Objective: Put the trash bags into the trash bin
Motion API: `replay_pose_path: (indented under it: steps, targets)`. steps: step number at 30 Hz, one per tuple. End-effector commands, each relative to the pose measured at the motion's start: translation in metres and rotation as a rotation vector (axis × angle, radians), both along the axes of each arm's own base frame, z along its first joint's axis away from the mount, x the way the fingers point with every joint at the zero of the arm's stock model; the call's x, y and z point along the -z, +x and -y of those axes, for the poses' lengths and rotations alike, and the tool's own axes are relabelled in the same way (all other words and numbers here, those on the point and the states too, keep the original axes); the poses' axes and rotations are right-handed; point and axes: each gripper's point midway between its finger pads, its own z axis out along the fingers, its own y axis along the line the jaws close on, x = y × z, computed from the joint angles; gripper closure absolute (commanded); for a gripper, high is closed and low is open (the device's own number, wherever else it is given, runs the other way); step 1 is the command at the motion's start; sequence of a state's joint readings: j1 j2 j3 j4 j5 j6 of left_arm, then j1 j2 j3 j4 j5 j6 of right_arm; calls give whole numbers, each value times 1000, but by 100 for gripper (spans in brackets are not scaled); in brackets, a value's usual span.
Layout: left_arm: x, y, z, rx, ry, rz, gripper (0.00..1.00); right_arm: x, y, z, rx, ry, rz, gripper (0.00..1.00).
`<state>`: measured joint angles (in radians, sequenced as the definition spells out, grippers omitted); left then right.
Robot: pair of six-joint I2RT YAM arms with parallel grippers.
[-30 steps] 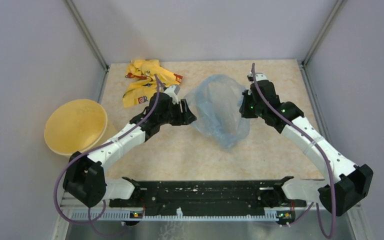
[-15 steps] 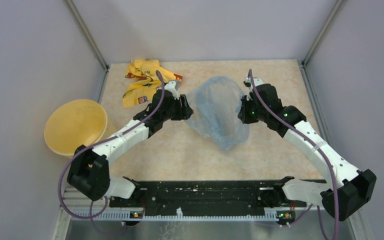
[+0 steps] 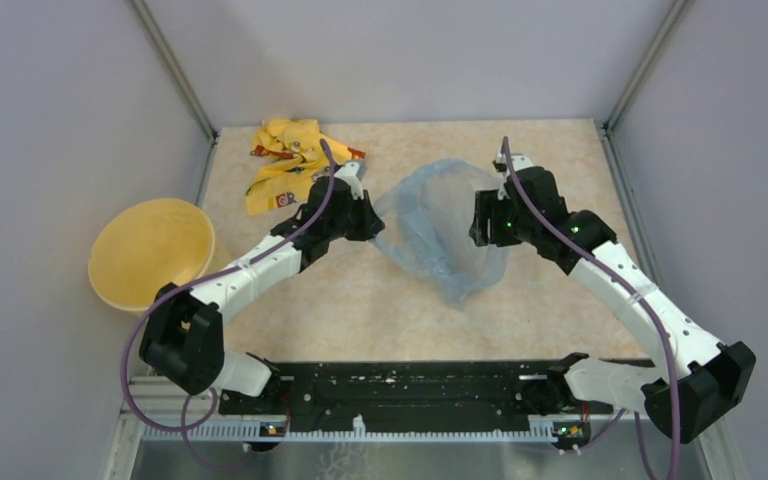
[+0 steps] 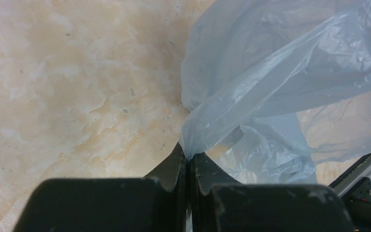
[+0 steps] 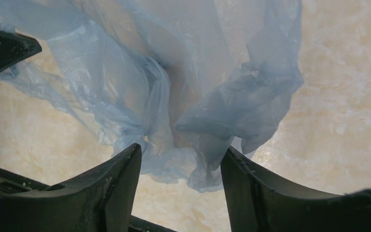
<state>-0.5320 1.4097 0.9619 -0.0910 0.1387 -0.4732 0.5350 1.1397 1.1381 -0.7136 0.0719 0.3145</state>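
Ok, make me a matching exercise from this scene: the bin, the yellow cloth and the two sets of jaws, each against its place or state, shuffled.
Column one:
1. trash bin
2. yellow cloth
3. left jaws
4. right jaws

Column two:
A. standing apart, with bag film in front of them
B. crumpled at the far left corner of the table
C. pinched shut on an edge of the trash bag
D. at the left edge, mouth toward the top camera

Pairs: 1-D, 2-B, 3-C, 4-A
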Motion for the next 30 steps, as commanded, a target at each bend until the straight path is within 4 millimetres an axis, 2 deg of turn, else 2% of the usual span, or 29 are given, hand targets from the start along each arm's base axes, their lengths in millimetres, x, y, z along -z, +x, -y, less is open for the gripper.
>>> replay_pose_path:
  steps: [1, 3, 8, 15, 17, 20, 21, 22, 23, 24, 25, 26, 27, 28, 29, 30]
  targets:
    - [-21, 0, 9, 33, -53, 45, 95, -24, 13, 8, 105, -2, 49, 36]
    - [-19, -1, 8, 32, -50, 40, 95, -20, 15, 15, 164, -24, 32, 33]
    - [-17, -3, 7, 31, -48, 33, 96, -16, 21, 33, 298, -62, 27, 33]
    - [-21, -3, 9, 38, -59, 36, 96, -16, 34, 37, 348, -107, 33, 41]
    - [-26, -3, 10, 42, -64, 43, 97, -21, 40, 36, 352, -115, 45, 52]
    - [-46, 1, 13, 58, -78, 89, 99, -38, 50, 34, 341, -138, 65, 88]
    - [-60, 5, 16, 62, -87, 120, 100, -55, 56, 33, 342, -137, 94, 98]
    - [-84, 14, 19, 61, -101, 175, 100, -79, 62, 33, 341, -131, 139, 100]
    - [-117, 25, 23, 63, -120, 242, 100, -110, 70, 31, 334, -118, 200, 100]
    - [-160, 35, 30, 77, -146, 317, 100, -156, 75, 31, 325, -87, 288, 100]
    - [-218, 44, 39, 103, -184, 410, 100, -204, 78, 30, 315, -49, 378, 100]
    - [-275, 42, 51, 161, -235, 492, 100, -265, 73, 32, 303, 24, 500, 100]
    - [-343, 35, 58, 198, -293, 610, 100, -325, 60, 35, 281, 108, 633, 100]
    - [-403, 13, 68, 238, -343, 737, 100, -380, 39, 40, 251, 204, 769, 100]
    - [-453, -11, 71, 251, -381, 865, 100, -425, 13, 46, 208, 294, 898, 100]
    - [-492, -33, 66, 237, -394, 997, 100, -445, -3, 47, 168, 342, 966, 100]
